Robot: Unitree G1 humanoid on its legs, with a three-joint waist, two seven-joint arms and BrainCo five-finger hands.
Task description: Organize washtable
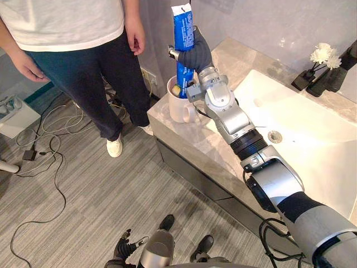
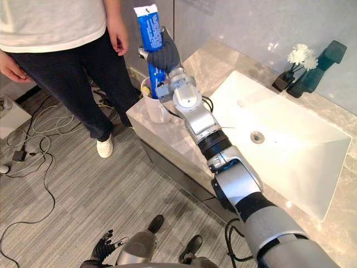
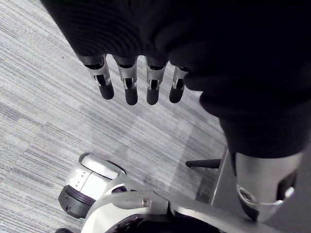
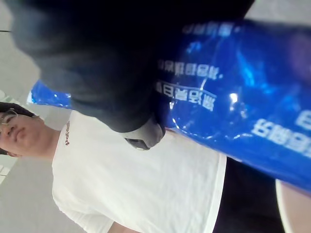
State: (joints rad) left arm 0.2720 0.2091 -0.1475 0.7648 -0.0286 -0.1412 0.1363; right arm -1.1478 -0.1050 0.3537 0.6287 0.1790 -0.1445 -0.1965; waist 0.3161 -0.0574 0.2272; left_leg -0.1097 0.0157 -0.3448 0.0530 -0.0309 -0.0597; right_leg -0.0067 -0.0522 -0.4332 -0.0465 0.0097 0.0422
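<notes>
Person point(image 1: 72, 50) stands left of the cup point(image 1: 178, 107), off the counter point(image 1: 187, 142). Left hand point(image 3: 127, 85) hangs below-left of the cup, over the floor point(image 1: 83, 195), fingers straight and holding nothing. The cup sits on the counter's end. Tube point(image 1: 182, 28) stands upright with its lower end inside the cup and its top well above the rim. Right hand point(image 1: 196, 54), above the cup, is wrapped round the tube's middle, probably steadying it to stow it there. Sink point(image 1: 312, 151) is right of the cup, flowers point(image 1: 324, 54) further right.

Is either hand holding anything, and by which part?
Right hand grips the blue toothpaste tube around its middle, lower end in the white mug; left hand holds nothing.
</notes>
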